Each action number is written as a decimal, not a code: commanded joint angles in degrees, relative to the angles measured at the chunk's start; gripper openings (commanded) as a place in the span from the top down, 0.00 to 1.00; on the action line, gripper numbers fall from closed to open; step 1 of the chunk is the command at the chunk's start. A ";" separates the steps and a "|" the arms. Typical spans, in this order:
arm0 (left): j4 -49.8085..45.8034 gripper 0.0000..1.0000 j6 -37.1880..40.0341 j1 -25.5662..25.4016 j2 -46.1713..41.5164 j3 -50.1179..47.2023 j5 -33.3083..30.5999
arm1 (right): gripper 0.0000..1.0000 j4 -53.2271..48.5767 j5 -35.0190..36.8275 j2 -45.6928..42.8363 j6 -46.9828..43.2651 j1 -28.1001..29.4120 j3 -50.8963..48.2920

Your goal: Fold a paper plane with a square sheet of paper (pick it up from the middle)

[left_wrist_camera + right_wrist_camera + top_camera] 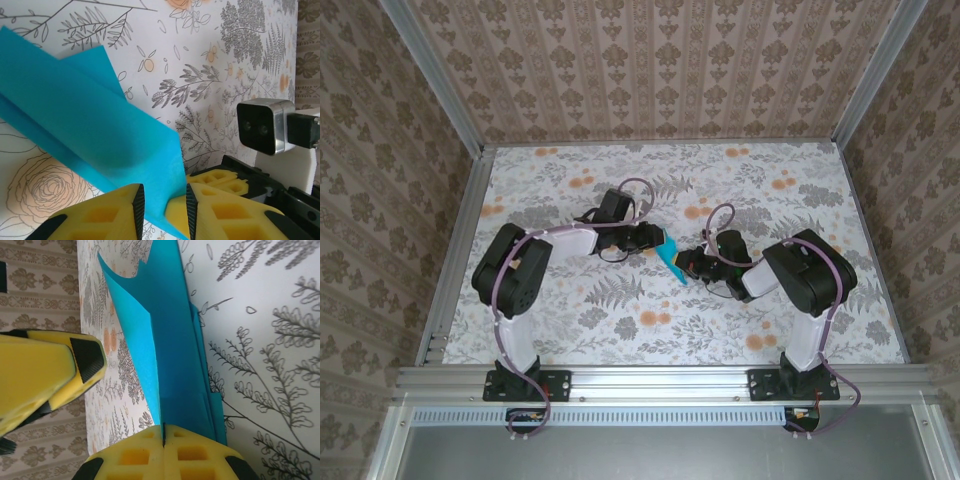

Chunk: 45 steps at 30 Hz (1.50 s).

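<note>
We see the folded turquoise paper (670, 258) near the table's centre: light, floppy, easily creased, best pinched along its spine. At its 4 o'clock the right gripper (163, 432) is clamped on it; at 10 o'clock the left gripper (162, 197) hovers just off an edge, jaws apart. Around them are the floral tabletop (620, 320) and wallpapered walls (650, 70).

Blue paper (95, 125), folded into layered flaps, lies tilted across the flowered bench (210, 60). Its lower corner lies beyond the yellow fingers of the left pincer (165, 197), which stand apart. The right pincer (202, 179) meets the same corner from beyond. A silver camera box (265, 125) sits above it.
</note>
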 commanded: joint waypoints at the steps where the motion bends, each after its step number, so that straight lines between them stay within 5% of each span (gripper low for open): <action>1: 1.53 0.70 1.80 -0.33 1.49 1.97 1.59 | 0.95 1.06 -2.03 1.69 3.25 -0.75 0.15; 45: -4.31 0.76 1.42 0.02 7.84 4.79 -3.69 | 0.89 -6.14 -3.82 3.74 3.16 -1.92 2.65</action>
